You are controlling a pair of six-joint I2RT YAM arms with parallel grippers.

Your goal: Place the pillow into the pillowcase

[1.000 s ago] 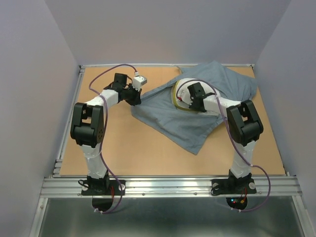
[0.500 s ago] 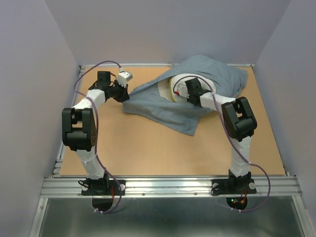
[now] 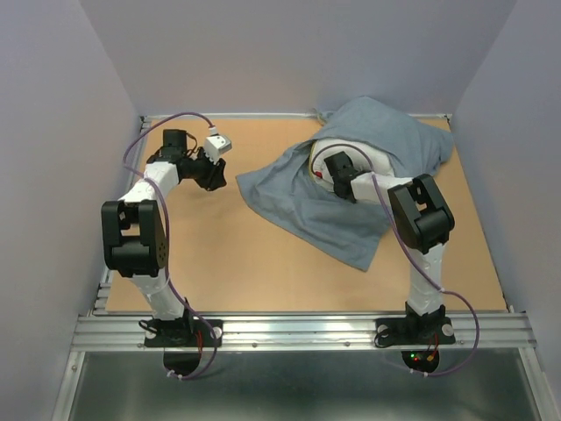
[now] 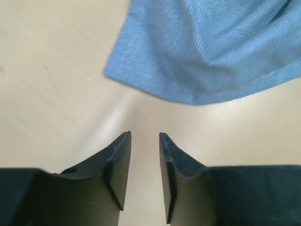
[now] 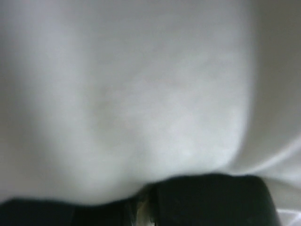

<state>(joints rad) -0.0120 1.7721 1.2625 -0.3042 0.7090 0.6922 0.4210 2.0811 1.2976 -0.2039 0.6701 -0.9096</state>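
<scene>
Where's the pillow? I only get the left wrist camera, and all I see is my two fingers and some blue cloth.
Observer: The pillow is at the far right of the table, mostly inside the pillowcase. Only a white bulge with a yellow edge shows at the opening.
Operator: What's the other arm doing?
Observer: The right gripper is pressed into the pillow at that opening. Its camera shows white fabric, and it's most likely gripping it.
Operator: Is the pillowcase lying flat?
Observer: No. It humps up over the pillow near the far right corner, and a loose flap spreads toward the near side.
</scene>
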